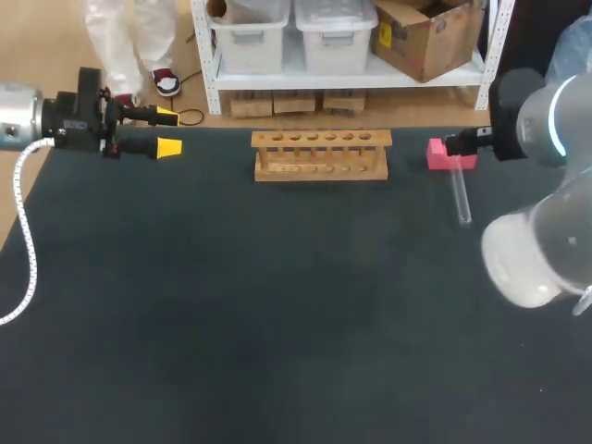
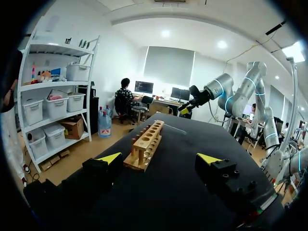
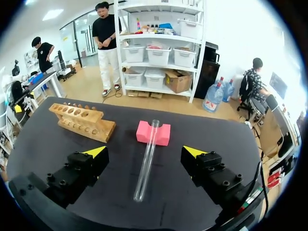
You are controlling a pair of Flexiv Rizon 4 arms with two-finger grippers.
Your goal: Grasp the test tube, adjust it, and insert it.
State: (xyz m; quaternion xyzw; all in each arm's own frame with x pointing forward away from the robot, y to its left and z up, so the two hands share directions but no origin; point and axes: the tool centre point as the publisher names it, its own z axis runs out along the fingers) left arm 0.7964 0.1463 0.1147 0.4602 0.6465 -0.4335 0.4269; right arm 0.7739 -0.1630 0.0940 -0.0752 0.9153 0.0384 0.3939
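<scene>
Only its wrist view showed the right gripper (image 3: pixel 144 152) open, facing the tube (image 3: pixel 147 161) on the pink block (image 3: pixel 161 134); the left gripper (image 1: pixel 167 131) was open too

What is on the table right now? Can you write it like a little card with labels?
table: dark top
tube: clear, lying down, one end propped on the block, the other on the table
block: pink, to the right of the rack
rack: wooden, at the far side, holes look empty
left gripper: open, at the far left corner, holding nothing
right gripper: open, tube lies between its fingers, not gripped
</scene>
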